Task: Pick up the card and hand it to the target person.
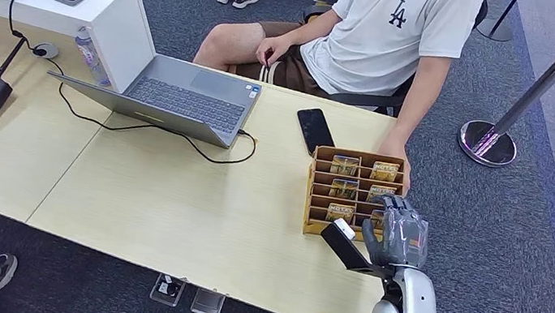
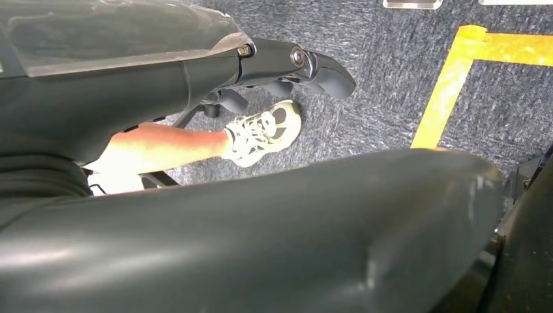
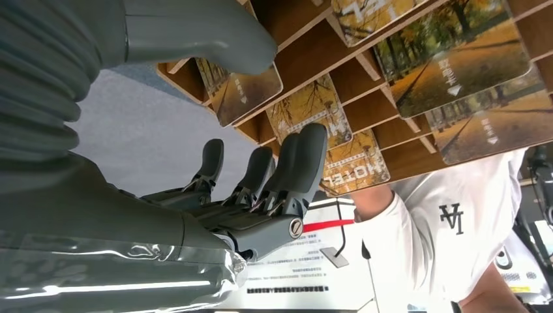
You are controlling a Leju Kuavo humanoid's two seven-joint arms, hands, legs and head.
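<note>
Right hand (image 1: 397,232) hangs over the rack's (image 1: 318,197) near right corner, fingers (image 3: 301,163) apart, holding nothing, lined up for a card (image 1: 340,211); cards sit slotted; person (image 1: 393,38) waits beyond.

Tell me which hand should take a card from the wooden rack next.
Right, most likely. The right hand is already at the wooden card rack, fingers spread beside a card and holding nothing. The left hand hangs low over the carpet, away from the table.
</note>
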